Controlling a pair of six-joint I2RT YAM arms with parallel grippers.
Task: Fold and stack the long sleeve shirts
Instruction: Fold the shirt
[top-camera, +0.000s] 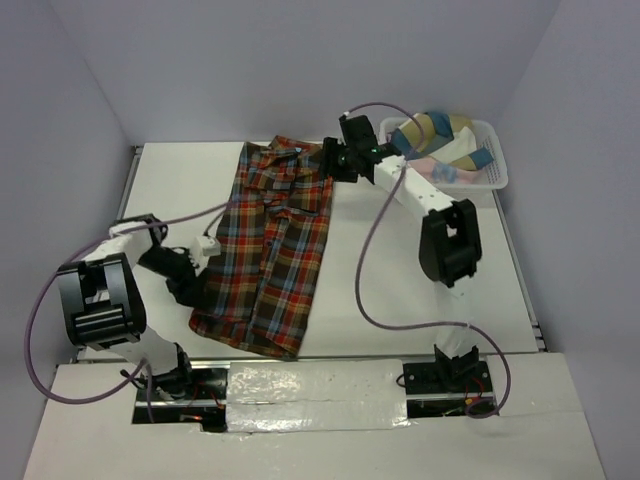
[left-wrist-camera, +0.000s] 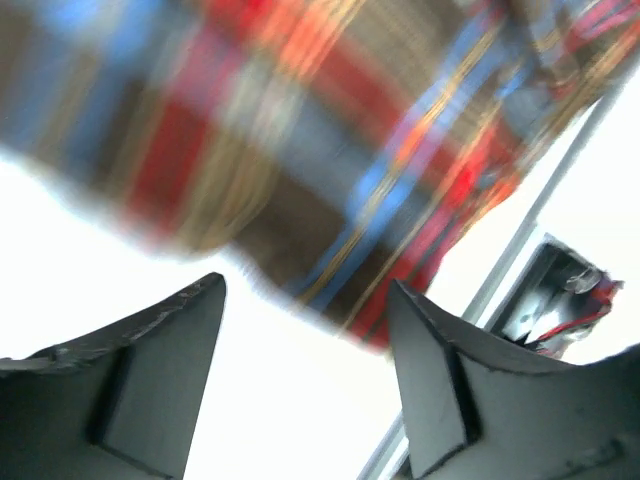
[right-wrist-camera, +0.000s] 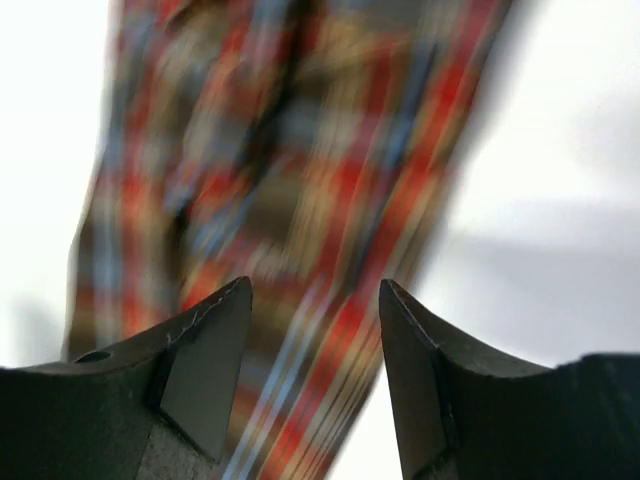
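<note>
A red-orange, brown and blue plaid flannel shirt (top-camera: 270, 250) lies folded lengthwise on the white table (top-camera: 420, 320), collar at the far end. My left gripper (top-camera: 197, 285) is open and empty at the shirt's near left edge; in the left wrist view (left-wrist-camera: 305, 300) the plaid hem (left-wrist-camera: 330, 170) lies just beyond the fingertips, blurred. My right gripper (top-camera: 330, 160) is open and empty at the shirt's far right shoulder; in the right wrist view (right-wrist-camera: 315, 300) the blurred plaid cloth (right-wrist-camera: 300, 180) lies below and between the fingers.
A white slotted plastic basket (top-camera: 497, 178) at the far right holds other bundled cloth (top-camera: 445, 135) in tan, blue and pink. Grey walls stand around the table. A metal rail (left-wrist-camera: 530, 230) runs along the table's near edge by the left gripper.
</note>
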